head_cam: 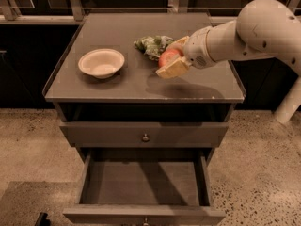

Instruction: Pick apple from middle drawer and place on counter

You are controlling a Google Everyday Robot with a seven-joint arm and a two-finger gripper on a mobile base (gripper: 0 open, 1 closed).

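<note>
Our arm (249,29) reaches in from the right; our gripper (172,61), right of centre, has its fingers clamped round the apple (166,57).

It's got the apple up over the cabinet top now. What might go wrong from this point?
The gripper holds the apple clamped above the counter, right beside the green packet. Lowering it there might nudge or land on the packet. Being round, the apple may roll once released, possibly toward the front edge and into the open drawer below.
</note>
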